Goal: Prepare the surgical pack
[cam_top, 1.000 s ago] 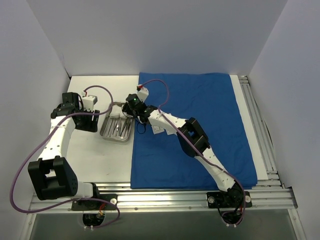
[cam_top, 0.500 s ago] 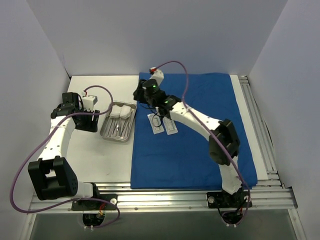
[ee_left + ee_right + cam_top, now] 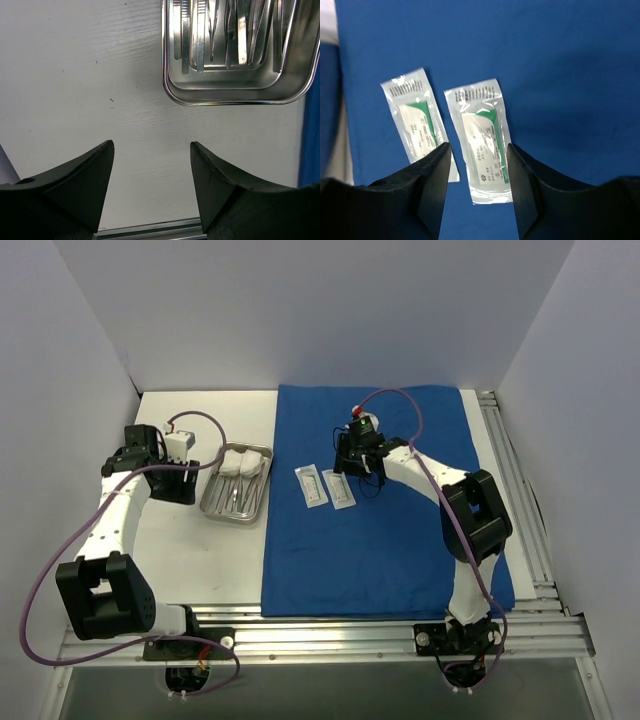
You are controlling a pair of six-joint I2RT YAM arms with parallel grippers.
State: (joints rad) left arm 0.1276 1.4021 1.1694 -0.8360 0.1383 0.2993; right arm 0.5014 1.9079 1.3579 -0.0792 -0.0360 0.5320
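Observation:
The royal-blue drape [image 3: 400,530] lies spread flat on the table. Two white sachets [image 3: 312,486] [image 3: 340,489] lie side by side on its left part. The steel tray [image 3: 236,493] stands on the bare table left of the drape, with thin metal instruments [image 3: 238,497] and the white gauze wad [image 3: 243,463] in it. My right gripper [image 3: 352,466] is open and empty, just right of the sachets; in its wrist view one sachet [image 3: 482,140] lies between the fingers and the other [image 3: 417,120] to the left. My left gripper [image 3: 190,483] is open and empty, left of the tray [image 3: 235,90].
White walls enclose the table on three sides. An aluminium rail [image 3: 330,625] runs along the near edge and another [image 3: 515,490] along the right side. A purple cable [image 3: 205,420] loops over the left arm. Bare white table [image 3: 80,85] lies under the left gripper.
My right gripper has left the tray, where the gauze wad now lies, and swung right over the drape past the sachets. The left arm has not moved.

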